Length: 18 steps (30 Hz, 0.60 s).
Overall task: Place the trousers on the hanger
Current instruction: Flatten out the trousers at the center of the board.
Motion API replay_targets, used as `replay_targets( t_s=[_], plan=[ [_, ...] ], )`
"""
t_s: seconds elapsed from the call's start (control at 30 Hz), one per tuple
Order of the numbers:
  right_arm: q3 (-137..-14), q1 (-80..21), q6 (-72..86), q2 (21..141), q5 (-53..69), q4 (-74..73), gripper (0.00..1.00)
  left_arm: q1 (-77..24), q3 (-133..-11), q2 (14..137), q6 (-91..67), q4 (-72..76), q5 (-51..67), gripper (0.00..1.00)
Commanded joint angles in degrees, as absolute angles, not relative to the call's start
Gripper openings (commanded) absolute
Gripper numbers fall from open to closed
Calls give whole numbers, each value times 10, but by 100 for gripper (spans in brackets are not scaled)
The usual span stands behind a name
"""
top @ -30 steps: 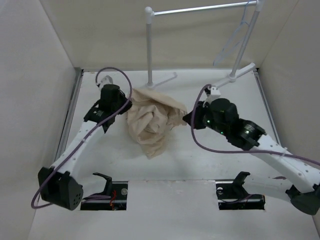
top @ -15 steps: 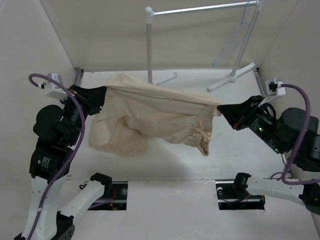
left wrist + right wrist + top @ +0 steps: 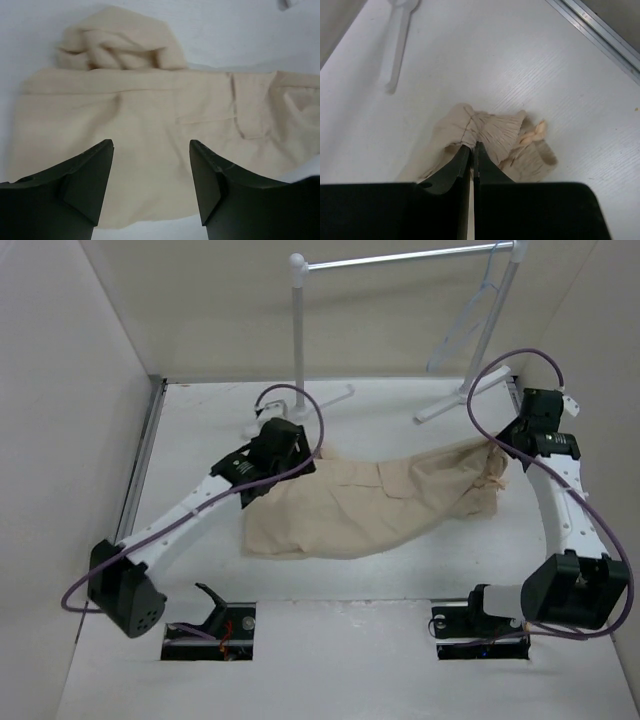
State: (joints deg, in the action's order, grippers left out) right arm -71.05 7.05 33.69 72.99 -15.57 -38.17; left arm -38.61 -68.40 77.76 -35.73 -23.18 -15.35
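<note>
Top external view shows the main risk: the trousers [image 3: 380, 502] are pinched only at their right-hand end, by a small bunch of gathered cloth. A lift from there is judged likely to let the cloth slip out, or to drag it into a heap across the desk [image 3: 340, 585]. The hanger [image 3: 468, 318] is thin and is hung from the rack [image 3: 400, 257] at the upper right of the frame, so it could be swung or knocked off the bar by a reaching arm. The trousers are laid flat across the centre of the frame, well apart from the hanger. In the right wrist view the right end effector [image 3: 474, 146] is closed tight on that bunch, possibly the waistband, though this cannot be told for certain. In the left wrist view the left end effector [image 3: 151, 146] is held with jaws well apart and nothing between them, above the left part of the trousers.
</note>
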Motion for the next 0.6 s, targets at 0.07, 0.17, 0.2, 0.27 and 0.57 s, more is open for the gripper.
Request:
replay_targets(
  t_s=[0.07, 0.17, 0.2, 0.27, 0.57],
  plan=[
    [-712, 62, 357, 722, -127, -296, 0, -306, -561, 603, -437, -324, -226, 60],
    [-690, 58, 353, 712, -127, -289, 0, -262, -465, 529, -507, -374, -210, 60],
    [-685, 57, 352, 708, -126, -287, 0, -253, -434, 505, -532, -382, -192, 60],
    [-679, 57, 352, 699, -124, -287, 0, -240, -376, 467, -587, -392, -140, 59],
    [-665, 44, 353, 677, -100, -288, 0, -253, -223, 475, -711, -218, -71, 58]
  ],
)
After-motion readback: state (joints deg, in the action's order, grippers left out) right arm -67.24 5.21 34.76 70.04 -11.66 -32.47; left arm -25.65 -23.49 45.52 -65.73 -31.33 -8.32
